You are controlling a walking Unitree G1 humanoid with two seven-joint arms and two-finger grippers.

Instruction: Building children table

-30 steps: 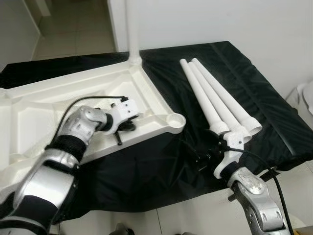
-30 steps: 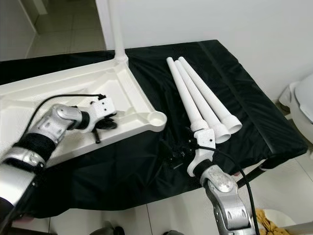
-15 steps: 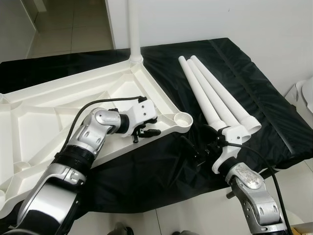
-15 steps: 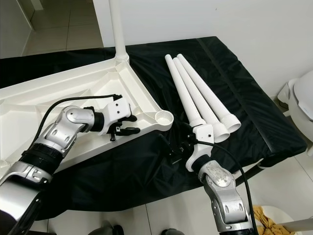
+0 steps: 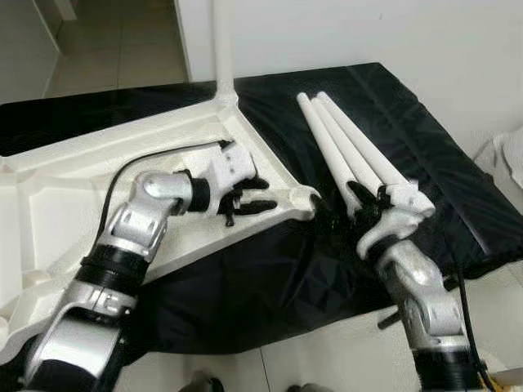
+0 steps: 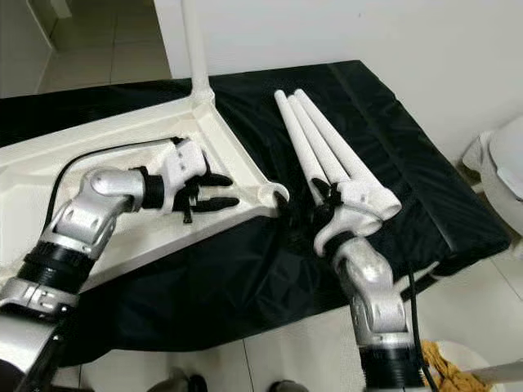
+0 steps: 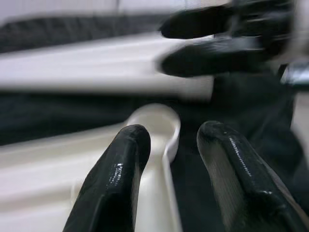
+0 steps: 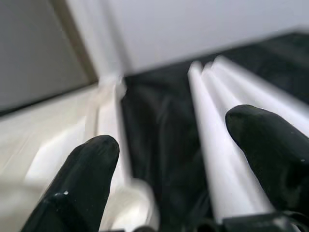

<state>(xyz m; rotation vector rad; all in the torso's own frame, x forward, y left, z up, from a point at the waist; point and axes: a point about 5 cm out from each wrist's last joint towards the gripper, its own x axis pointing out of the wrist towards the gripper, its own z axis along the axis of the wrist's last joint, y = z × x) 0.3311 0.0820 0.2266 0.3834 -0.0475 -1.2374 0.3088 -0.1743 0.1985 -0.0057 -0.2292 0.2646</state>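
Grippers close on the empty corner socket

Tabletop (image 5: 57,204), white and moulded, lies underside-up on the black cloth (image 5: 458,175), so its ribbed frame and leg sockets face upward where legs can be pushed in. One leg (image 6: 194,49) already stands upright in the far corner. Three loose legs (image 6: 323,151) lie side by side on the cloth, touching one another, just beside the tabletop's right edge, their wide ends toward the robot and within easy reach of the right arm.

The near corner socket (image 5: 304,196) sits at the tabletop's edge, open and unfilled, and both arms point toward it. The left gripper (image 5: 245,196) hovers over the frame just beside that socket, fingers (image 7: 120,179) spread with nothing between them; judging by its place, it is there to steady the tabletop. The right gripper (image 6: 315,200) hangs between the socket and the wide ends of the loose legs, its fingers (image 8: 82,183) also spread wide and holding nothing. A leg has not yet been picked up, so the likely next need is to clasp the nearest one.
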